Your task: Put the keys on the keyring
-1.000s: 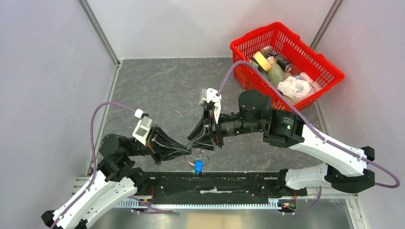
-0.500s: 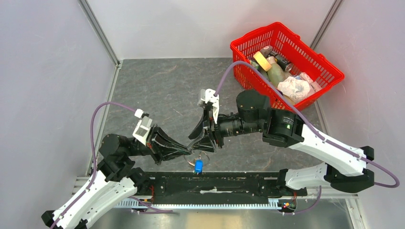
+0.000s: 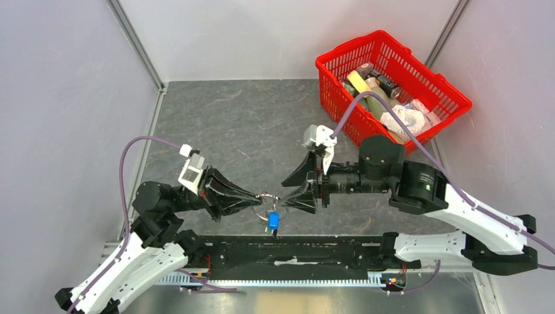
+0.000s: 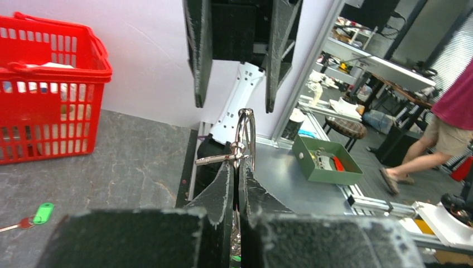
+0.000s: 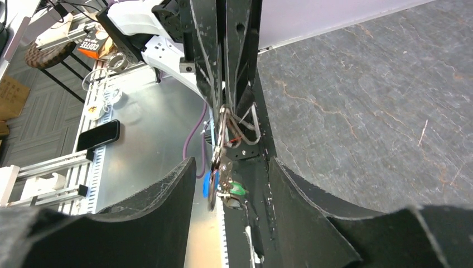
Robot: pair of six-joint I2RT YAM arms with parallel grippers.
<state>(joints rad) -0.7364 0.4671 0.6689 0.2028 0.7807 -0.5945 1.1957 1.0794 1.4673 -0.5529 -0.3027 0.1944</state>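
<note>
My left pincer (image 3: 255,199) is clenched on the keyring (image 3: 267,196) above the near edge of the surface (image 3: 222,124), a blue-headed key (image 3: 272,220) seems already hanging on it, my right pincer (image 3: 286,193) stands released and empty just right of it, and a green-headed key (image 4: 42,213) lies loose on the surface, not yet threaded.

The left arm reaches rightward, the left gripper (image 3: 256,198) pinched tight on the keyring (image 3: 267,197), while the right gripper (image 3: 286,192), jaws spread wide, faces it tip to tip, seemingly just apart.
</note>
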